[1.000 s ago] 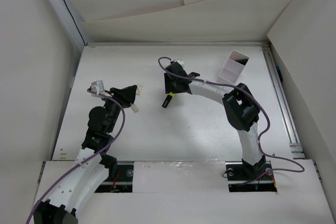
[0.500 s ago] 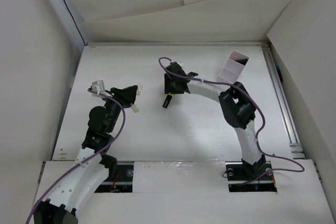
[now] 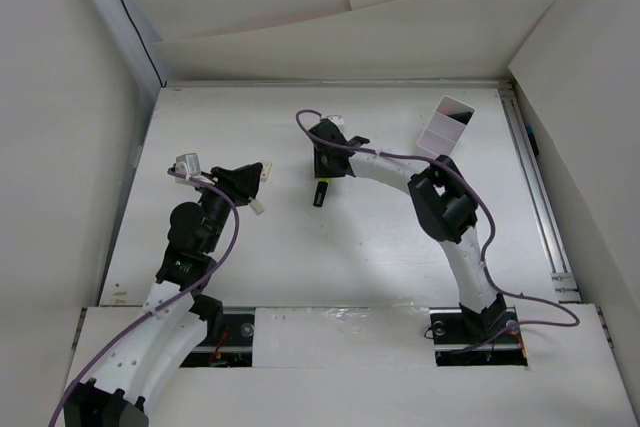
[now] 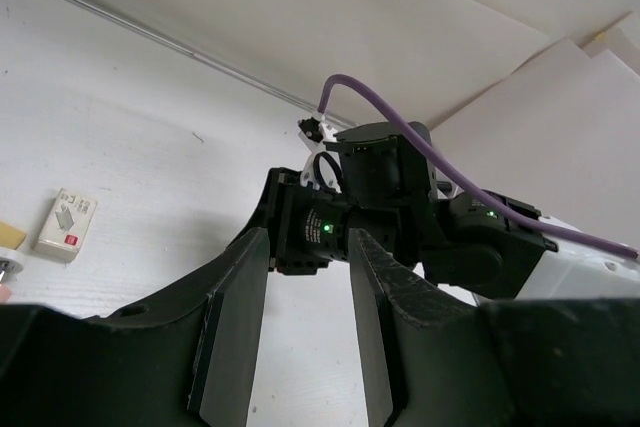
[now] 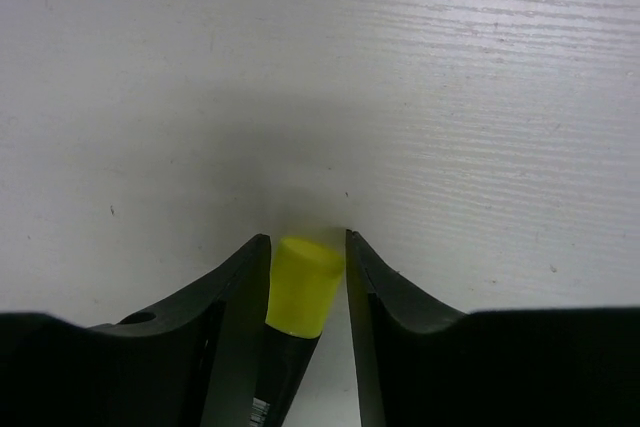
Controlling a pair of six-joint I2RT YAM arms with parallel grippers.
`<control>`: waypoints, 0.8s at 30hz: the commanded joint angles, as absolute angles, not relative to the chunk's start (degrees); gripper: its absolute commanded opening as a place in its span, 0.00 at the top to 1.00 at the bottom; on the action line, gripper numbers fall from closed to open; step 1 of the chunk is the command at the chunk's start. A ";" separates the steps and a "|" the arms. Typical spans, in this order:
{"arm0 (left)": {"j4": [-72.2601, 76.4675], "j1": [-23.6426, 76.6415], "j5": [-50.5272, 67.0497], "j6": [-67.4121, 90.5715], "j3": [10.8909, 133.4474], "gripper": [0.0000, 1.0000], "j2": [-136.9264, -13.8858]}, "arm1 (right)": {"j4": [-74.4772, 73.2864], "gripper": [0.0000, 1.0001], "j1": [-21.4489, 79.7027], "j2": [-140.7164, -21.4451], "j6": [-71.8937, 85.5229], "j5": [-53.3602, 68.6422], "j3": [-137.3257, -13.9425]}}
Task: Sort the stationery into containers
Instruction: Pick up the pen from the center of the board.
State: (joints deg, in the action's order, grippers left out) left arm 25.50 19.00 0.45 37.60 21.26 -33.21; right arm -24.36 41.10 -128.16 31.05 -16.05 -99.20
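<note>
A black marker with a yellow cap [image 5: 300,287] lies nearly flat, its cap end between my right gripper's [image 5: 305,239] fingers, next to the white table. The cap presses on the left finger and almost meets the right one. From above the marker [image 3: 320,193] shows just below the right gripper [image 3: 325,161] at mid-table. The pale divided tray [image 3: 447,127] stands tilted at the far right, apart from both grippers. My left gripper [image 3: 257,190] hangs left of the marker, open and empty; its fingers [image 4: 235,307] frame the right arm's wrist [image 4: 380,197]. No other markers are in view.
A small white block with a red label [image 4: 65,224] lies on the table to the left of my left gripper's view, with a yellowish scrap [image 4: 8,235] beside it. White paper walls [image 3: 330,37] enclose the table. A rail [image 3: 540,197] runs along the right edge.
My right gripper has shifted slightly up and left, and the marker below it has turned to point more directly to the front, its yellow cap now hidden from above. The left arm has not moved.
</note>
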 commanded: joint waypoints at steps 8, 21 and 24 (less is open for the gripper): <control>28.56 18.90 0.88 37.79 22.06 0.66 -32.96 | -25.50 0.85 41.23 -126.93 29.00 -16.52 -101.26; 28.56 18.90 0.70 37.79 22.06 0.66 -32.96 | -18.98 0.89 31.66 -114.70 29.00 -12.13 -95.27; 28.56 18.90 2.01 37.79 22.06 0.66 -33.49 | -17.67 0.90 28.32 -111.89 29.00 -11.51 -93.17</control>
